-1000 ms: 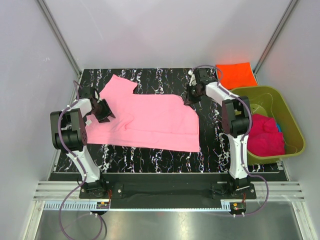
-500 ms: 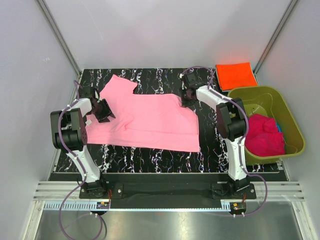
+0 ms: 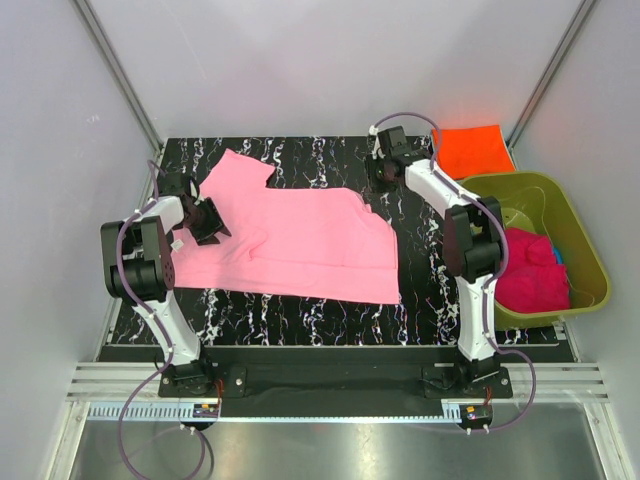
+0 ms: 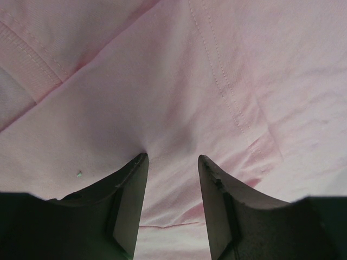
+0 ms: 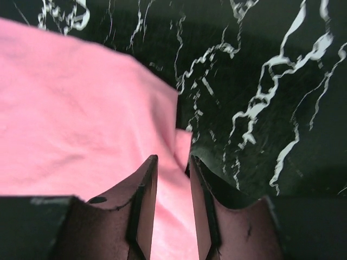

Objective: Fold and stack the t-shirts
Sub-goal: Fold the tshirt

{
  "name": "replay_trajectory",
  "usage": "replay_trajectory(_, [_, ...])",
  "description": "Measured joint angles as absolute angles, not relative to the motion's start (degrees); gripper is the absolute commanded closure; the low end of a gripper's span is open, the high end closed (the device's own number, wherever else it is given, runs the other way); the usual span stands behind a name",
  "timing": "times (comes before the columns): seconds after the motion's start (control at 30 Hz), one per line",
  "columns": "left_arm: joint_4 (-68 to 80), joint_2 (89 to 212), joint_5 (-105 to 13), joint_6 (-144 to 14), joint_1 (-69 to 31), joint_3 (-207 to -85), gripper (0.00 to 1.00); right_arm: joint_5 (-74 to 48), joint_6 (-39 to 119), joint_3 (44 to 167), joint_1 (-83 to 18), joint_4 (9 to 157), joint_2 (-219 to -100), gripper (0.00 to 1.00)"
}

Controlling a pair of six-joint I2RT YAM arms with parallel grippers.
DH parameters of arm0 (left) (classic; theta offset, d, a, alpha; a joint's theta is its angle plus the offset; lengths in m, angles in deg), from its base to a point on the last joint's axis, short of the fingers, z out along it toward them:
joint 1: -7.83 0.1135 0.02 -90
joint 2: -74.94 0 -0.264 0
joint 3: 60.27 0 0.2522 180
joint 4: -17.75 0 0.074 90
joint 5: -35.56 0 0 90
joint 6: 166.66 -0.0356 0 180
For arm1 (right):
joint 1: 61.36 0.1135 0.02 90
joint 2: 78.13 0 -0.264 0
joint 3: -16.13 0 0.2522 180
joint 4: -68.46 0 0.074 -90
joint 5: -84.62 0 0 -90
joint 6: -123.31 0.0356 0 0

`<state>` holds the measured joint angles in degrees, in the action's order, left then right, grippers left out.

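A light pink t-shirt (image 3: 290, 235) lies spread flat across the black marbled table (image 3: 330, 160). My left gripper (image 3: 208, 219) rests on the shirt's left part. In the left wrist view its jaws (image 4: 172, 158) stand open, tips down on the pink fabric (image 4: 217, 65), nothing pinched. My right gripper (image 3: 383, 177) hovers at the shirt's back right corner. Its jaws (image 5: 173, 157) are a little apart, and the loose pink corner (image 5: 183, 142) lies under the gap. A folded orange t-shirt (image 3: 473, 150) sits at the back right. A magenta t-shirt (image 3: 525, 272) and a bit of blue fabric (image 3: 557, 252) lie in the tub.
An olive-green plastic tub (image 3: 580, 235) stands on the table's right end, beside the right arm. Grey enclosure walls and metal posts (image 3: 120, 75) close in the back and sides. Bare marbled table (image 5: 271, 81) shows to the right of the shirt's corner.
My right gripper has swung left and then back toward the far edge at the shirt's corner, and its jaws have spread apart. The left gripper and the shirt have stayed put.
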<state>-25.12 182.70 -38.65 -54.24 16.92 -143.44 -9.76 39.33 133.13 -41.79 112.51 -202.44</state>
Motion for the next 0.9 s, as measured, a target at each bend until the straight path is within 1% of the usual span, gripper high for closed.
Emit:
replay_trajectory(0.2, [-25.5, 183.0, -38.6, -54.3, 16.9, -143.8, 0.51, -12.4, 38.4, 136.3, -43.8, 112.6, -204.6, 0.64])
replay_trajectory(0.5, [-25.9, 183.1, -38.6, -54.4, 16.9, -144.1, 0.51, -18.5, 36.6, 139.2, -44.2, 115.6, -210.7, 0.64])
replay_trajectory(0.73, [-25.9, 183.1, -38.6, -54.4, 16.8, -144.2, 0.51, -19.4, 35.9, 139.7, -44.2, 117.2, -212.0, 0.64])
replay_trajectory(0.9, [-25.9, 183.2, -38.6, -54.4, 16.8, -144.2, 0.51, -19.5, 35.7, 139.7, -44.2, 117.4, -212.0, 0.67])
